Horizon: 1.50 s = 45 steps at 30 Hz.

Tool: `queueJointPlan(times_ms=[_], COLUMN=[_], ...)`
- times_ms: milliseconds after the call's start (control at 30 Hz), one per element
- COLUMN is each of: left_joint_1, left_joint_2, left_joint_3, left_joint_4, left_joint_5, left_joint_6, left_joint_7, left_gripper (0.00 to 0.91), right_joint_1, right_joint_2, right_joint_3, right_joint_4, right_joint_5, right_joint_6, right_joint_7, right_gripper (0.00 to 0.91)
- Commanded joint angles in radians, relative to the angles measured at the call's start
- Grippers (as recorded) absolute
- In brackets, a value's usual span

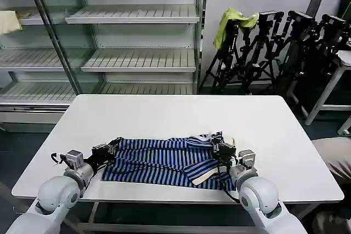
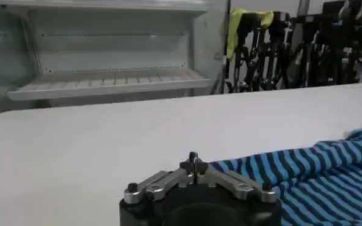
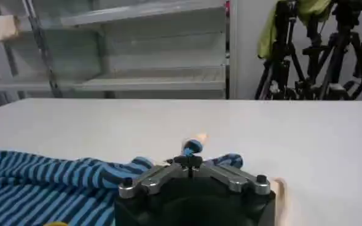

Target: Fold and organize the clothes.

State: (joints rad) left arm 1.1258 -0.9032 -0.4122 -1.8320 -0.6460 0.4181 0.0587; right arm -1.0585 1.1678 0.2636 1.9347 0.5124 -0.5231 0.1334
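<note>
1. The striped shirt is partly folded in the lower centre of the head view, over the near half of the white table. Narrow blue and black stripes run across it; a cream strip shows at its lower right edge.
2. The left gripper sits at the lower left of the head view, at the shirt's left end. In the left wrist view the left gripper has its fingers pressed together, and the striped fabric begins right at the tips. The jaws are closed on the shirt's edge.
3. The right gripper sits at the lower right of the head view, at the shirt's right end. In the right wrist view the right gripper has its fingers together, with a bunched bit of striped cloth standing up just past the tips. The jaws are closed, pinching the shirt.
4. Between the two grippers the shirt forms a wide low band, lightly wrinkled, its gripped edge held up above the table.
5. Background: metal shelves in the upper left of the head view. Black tripods stand in the upper right, one draped with a yellow-green cloth.
</note>
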Motion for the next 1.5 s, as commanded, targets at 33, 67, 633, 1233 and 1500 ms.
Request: queueJointPlan(times_ms=[33,67,633,1233,1500], left_joint_1=[0.005,0.006,0.071,0.075,0.078], left_joint_2=[0.001,0.002,0.021,0.035,0.044], left_joint_3=[-0.001,-0.003,-0.016,-0.046,-0.051], left_joint_4=[-0.002,-0.004,-0.066,-0.093,-0.116], left_joint_5=[0.001,0.001,0.006,0.004,-0.014], left_joint_6=[0.001,0.001,0.058,0.108,0.126], left_joint_7=[0.0,-0.001,-0.027,-0.045,-0.044], left_gripper=[0.01,0.01,0.01,0.01,0.02], right_joint_1=[-0.003,-0.003,-0.007,-0.006,-0.001], right_joint_2=[0.0,-0.001,-0.006,-0.011,-0.01], right_joint_3=[0.004,0.003,0.008,0.006,0.007], right_joint_4=[-0.011,-0.012,-0.031,-0.036,-0.036], right_joint_5=[-0.002,-0.002,-0.007,-0.011,-0.011], right_joint_6=[-0.005,-0.005,-0.003,-0.001,-0.001], right_joint_7=[0.001,0.0,-0.009,-0.014,-0.015], right_gripper=[0.0,0.0,0.0,0.0,0.0])
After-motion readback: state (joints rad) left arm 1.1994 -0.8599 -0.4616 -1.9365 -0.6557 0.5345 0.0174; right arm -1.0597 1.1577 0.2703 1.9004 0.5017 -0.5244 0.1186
